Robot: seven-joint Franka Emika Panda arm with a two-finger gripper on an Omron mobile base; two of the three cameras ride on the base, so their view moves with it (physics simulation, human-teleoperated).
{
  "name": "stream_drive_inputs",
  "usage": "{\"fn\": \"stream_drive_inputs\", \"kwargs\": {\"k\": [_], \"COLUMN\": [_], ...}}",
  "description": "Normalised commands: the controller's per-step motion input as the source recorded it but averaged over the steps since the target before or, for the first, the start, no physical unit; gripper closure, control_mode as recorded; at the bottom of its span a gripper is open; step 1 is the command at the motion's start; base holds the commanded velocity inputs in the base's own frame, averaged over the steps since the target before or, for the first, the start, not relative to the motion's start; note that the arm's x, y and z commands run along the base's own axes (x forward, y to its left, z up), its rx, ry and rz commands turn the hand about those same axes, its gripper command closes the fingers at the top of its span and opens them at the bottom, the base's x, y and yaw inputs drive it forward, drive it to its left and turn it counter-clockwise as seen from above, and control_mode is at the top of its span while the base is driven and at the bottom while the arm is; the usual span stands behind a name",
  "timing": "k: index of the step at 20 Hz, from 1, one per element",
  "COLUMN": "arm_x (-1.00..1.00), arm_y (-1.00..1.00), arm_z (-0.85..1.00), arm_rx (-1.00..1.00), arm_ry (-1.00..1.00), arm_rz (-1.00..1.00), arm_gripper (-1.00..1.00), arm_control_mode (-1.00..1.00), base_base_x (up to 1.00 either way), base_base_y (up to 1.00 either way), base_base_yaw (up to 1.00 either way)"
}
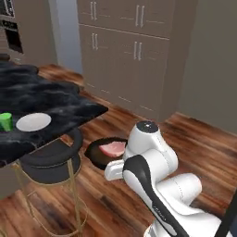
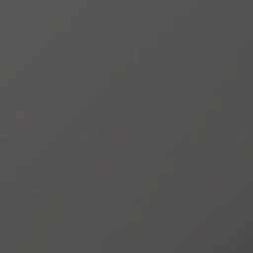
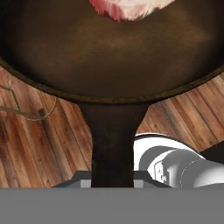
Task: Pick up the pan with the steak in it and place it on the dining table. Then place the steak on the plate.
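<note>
The dark pan (image 1: 99,152) hangs above the wooden floor, just right of the dining table's (image 1: 69,104) corner and lower than its top. The pink steak (image 1: 113,149) lies inside it. In the hand view the pan (image 3: 109,57) fills the top, with the steak (image 3: 127,8) at its far side. Its handle (image 3: 111,144) runs down into my gripper (image 3: 112,181), which is shut on it. The white plate (image 1: 33,122) lies on the black marble top near its front edge, left of the pan.
A small green cup (image 1: 5,121) stands just left of the plate. A black round stool (image 1: 51,159) with thin gold legs sits under the table's corner, close to the pan's left. Beige cabinets (image 1: 125,51) line the back wall across open floor.
</note>
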Motion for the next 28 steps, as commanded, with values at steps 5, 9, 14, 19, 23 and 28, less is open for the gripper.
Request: {"fn": "stream_drive_inputs", "kwargs": {"k": [5, 9, 14, 19, 23, 28], "arm_x": [0.00, 0.00, 0.00, 0.00, 0.00, 0.00], "arm_y": [0.00, 0.00, 0.00, 0.00, 0.00, 0.00], "arm_z": [0.00, 0.00, 0.00, 0.00, 0.00, 0.00], "arm_rx": [0.00, 0.00, 0.00, 0.00, 0.00, 0.00], "arm_ry": [0.00, 0.00, 0.00, 0.00, 0.00, 0.00], "arm_rz": [0.00, 0.00, 0.00, 0.00, 0.00, 0.00], "arm_gripper": [1.00, 1.00, 1.00, 1.00, 1.00, 1.00], "arm_control_mode": [1.00, 1.00, 1.00, 1.00, 1.00, 1.00], "base_base_x": [0.00, 0.00, 0.00, 0.00, 0.05, 0.29], "base_base_y": [0.00, 0.00, 0.00, 0.00, -0.14, -0.69], "base_base_yaw": [0.49, 0.49, 0.49, 0.30, 0.02, 0.06]}}
